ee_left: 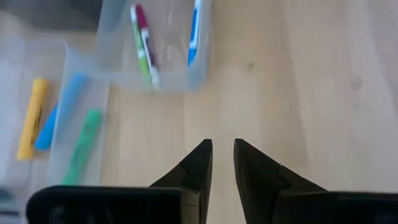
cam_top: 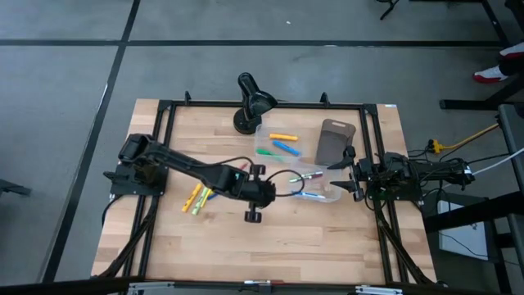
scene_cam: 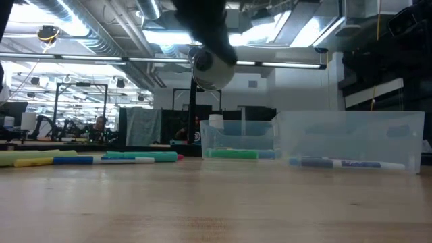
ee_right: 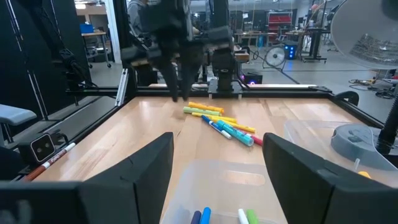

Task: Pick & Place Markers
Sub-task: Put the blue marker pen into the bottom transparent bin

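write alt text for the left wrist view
The left end effector, fingers nearly together and holding nothing, hangs over bare wooden table near two clear bins: one holds green, pink and blue markers, the other yellow, blue and green ones.

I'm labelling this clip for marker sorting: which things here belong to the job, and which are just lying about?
Job:
loose markers
markers in the near bin
markers in the far bin
clear bins
left gripper

Lying about:
grey-brown tray
black lamp
right gripper, waiting
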